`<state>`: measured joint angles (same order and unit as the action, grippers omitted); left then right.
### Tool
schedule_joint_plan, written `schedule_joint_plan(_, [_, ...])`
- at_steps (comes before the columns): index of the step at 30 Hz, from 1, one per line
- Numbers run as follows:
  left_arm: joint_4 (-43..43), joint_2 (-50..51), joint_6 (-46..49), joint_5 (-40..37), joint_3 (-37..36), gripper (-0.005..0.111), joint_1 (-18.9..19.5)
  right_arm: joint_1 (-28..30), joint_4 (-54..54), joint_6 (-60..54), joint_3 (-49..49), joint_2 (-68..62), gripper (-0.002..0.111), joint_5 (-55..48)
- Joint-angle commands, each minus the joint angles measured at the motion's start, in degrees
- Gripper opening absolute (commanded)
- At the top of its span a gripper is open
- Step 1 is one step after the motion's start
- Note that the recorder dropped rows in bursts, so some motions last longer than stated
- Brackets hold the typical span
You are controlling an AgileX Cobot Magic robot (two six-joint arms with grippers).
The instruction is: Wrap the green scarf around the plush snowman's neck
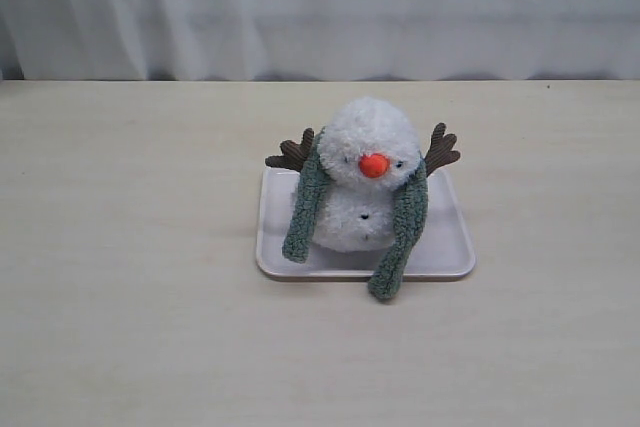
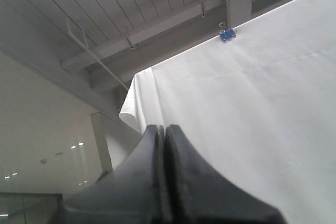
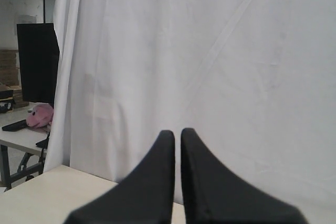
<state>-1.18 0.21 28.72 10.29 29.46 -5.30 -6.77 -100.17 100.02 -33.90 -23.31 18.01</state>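
Plush snowman (image 1: 365, 162) with green scarf (image 1: 408, 217), on tray (image 1: 450, 247), centre of frame.
1 snowman seated on a pale tray, mid-table (image 1: 130, 277). 1 scarf draped behind the neck (image 1: 350, 187), its 2 ends hanging down the front; the right-of-frame end passes the tray's front edge. Left gripper (image 2: 163, 129) and right gripper (image 3: 177, 132): jaws pressed together, holding nothing, each facing a white curtain (image 3: 236, 51).

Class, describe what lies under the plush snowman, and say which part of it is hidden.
A pale tray, resting on the table; its rim and corners show. Its middle is covered by the plush snowman, and the hanging ends of the green scarf cover more of it.
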Motion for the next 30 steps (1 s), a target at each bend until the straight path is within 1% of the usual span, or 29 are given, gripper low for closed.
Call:
schedule_joint_plan(1, [0.20, -0.21, -0.41, 0.36, -0.17, 0.000, 0.30, 0.15, 0.37, 0.28, 0.39, 0.11, 0.004, -0.54])
schedule_joint_plan(5, [0.20, -0.21, -0.71, 0.36, -0.17, 0.000, 0.30, 0.15, 0.37, 0.28, 0.39, 0.11, 0.004, -0.54])
schedule_joint_plan(8, [0.34, -0.21, -5.50, -0.84, -1.35, 0.000, 0.30, 0.15, 0.37, 0.13, 0.39, 0.11, 0.004, -0.54])
schedule_joint_plan(11, [0.34, -0.21, -7.87, -0.72, -4.24, 0.000, 0.30, 0.15, 0.37, 0.13, 0.39, 0.11, 0.004, -0.54])
schedule_joint_plan(18, [0.34, -0.21, -8.21, -0.72, -12.63, 0.000, 0.30, 0.15, 0.37, 0.13, 0.39, 0.11, 0.004, -0.54])
schedule_joint_plan(22, [0.04, -0.21, -14.09, -0.61, -15.53, 0.000, 0.30, 0.15, 0.37, 0.13, 0.39, 0.11, 0.004, -0.54])
schedule_joint_plan(26, [-1.80, -0.21, -22.48, -0.52, -17.57, 0.000, 0.30, 0.15, 0.37, 0.13, 0.39, 0.11, 0.004, -0.54])
schedule_joint_plan(30, [-1.80, -0.21, -24.70, -1.10, -19.76, 0.000, 0.30, 0.15, 0.37, 0.27, 0.39, 0.11, 0.004, -0.54])
